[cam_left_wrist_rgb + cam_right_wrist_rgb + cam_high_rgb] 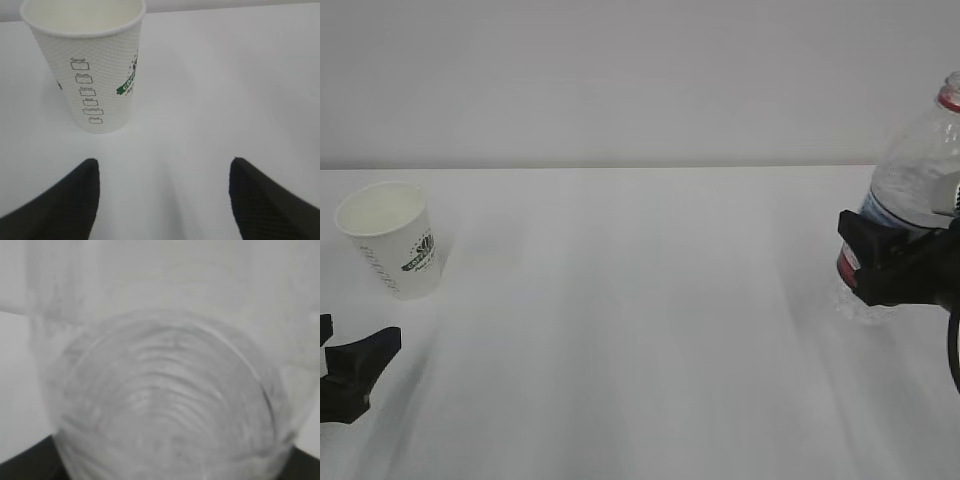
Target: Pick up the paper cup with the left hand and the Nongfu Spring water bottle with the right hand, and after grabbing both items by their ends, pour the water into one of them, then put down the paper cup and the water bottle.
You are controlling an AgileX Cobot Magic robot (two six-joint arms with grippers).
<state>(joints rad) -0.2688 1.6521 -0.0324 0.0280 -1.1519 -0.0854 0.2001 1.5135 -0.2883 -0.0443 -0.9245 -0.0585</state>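
The white paper cup point(392, 240) with its green logo stands upright at the far left of the table; the left wrist view shows the cup point(90, 65) close ahead and left of centre. My left gripper point(358, 338) hovers low in front of it, open and apart from it, and nothing lies between the left gripper's point(164, 167) fingers. At the right edge the clear water bottle point(915, 170) is held up off the table, red ring at its neck. My right gripper point(882, 265) is shut on its lower body at the label. The ribbed bottle point(165, 390) fills the right wrist view, right gripper point(167, 462) fingers at both sides.
The white table point(640, 330) stretches bare between the cup and the bottle. A plain pale wall rises behind the table's far edge point(620, 167).
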